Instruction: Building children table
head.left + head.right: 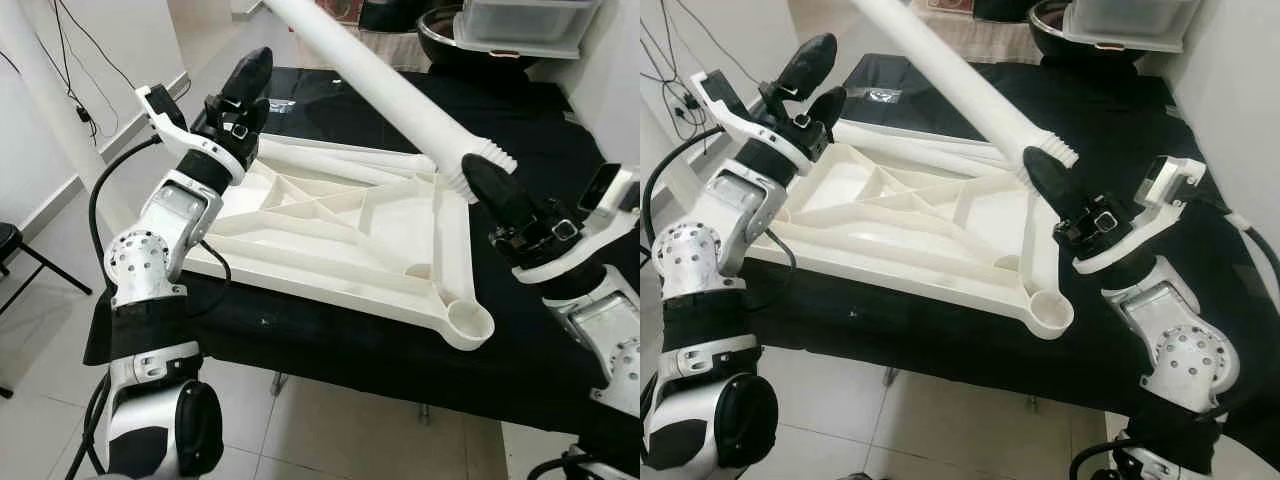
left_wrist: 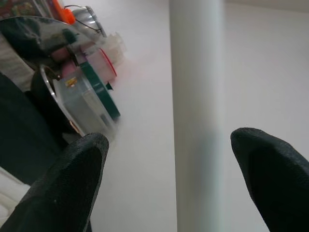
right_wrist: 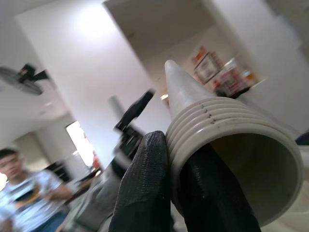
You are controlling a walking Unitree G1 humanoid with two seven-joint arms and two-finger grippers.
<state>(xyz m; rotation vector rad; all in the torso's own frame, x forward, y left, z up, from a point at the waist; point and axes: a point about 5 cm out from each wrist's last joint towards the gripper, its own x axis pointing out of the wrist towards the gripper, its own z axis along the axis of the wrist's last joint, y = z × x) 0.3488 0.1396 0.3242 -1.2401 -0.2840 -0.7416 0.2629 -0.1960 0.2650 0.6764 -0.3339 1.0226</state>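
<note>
From the left eye, a white tabletop [image 1: 340,240] lies upside down, ribs up, on a bench [image 1: 330,330] draped in black cloth, with a round socket [image 1: 468,322] at its near right corner. A long white leg [image 1: 385,85] slants up and away from that side, its threaded end [image 1: 478,170] low and close above the tabletop's right edge. The right claw [image 1: 490,190] is clenched on that threaded end, one black finger lying along the thread. The left claw [image 1: 245,95] hangs above the tabletop's far left corner, released, fingers apart and touching nothing. A dark bowl [image 1: 445,35] and a clear box [image 1: 525,25] sit past the bench's far end. The right eye gives the same layout: the leg [image 1: 950,80] rises from the right claw [image 1: 1055,180], the socket [image 1: 1048,312] stands free just beside and below it, and the left claw [image 1: 812,85] is spread over the tabletop's [image 1: 900,215] left corner. In the left wrist view, two black fingertips [image 2: 72,179] stand well apart, the blurred leg [image 2: 195,111] running between them farther off, with a clear container [image 2: 84,96] off to one side. In the right wrist view, black fingers [image 3: 145,188] grip the leg's [image 3: 188,92] ribbed, hollow end [image 3: 246,164]; a blurred person [image 3: 29,198] sits in the background and a fan [image 3: 21,79] is on the wall.
</note>
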